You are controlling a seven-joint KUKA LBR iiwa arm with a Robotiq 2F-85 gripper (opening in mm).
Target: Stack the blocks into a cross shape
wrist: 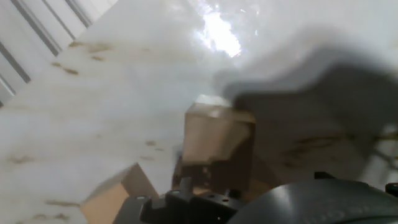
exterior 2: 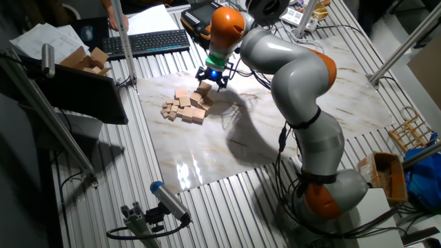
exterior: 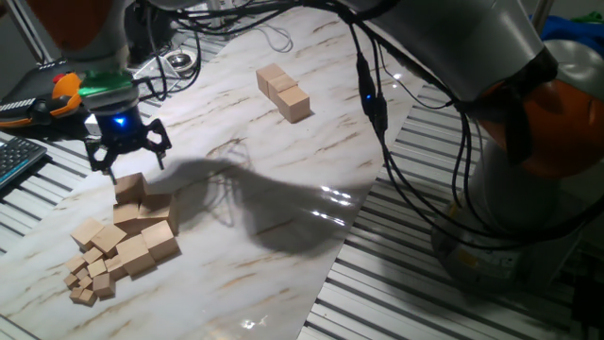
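Gripper (exterior: 126,161) hovers with fingers spread open over the top block (exterior: 129,188) of the pile (exterior: 127,244) at the desk (exterior: 283,179) edge, a row of three blocks (exterior: 283,92) well apart; light, rigid, smooth wood, likely best pinched across two opposite flat faces, mid-height.
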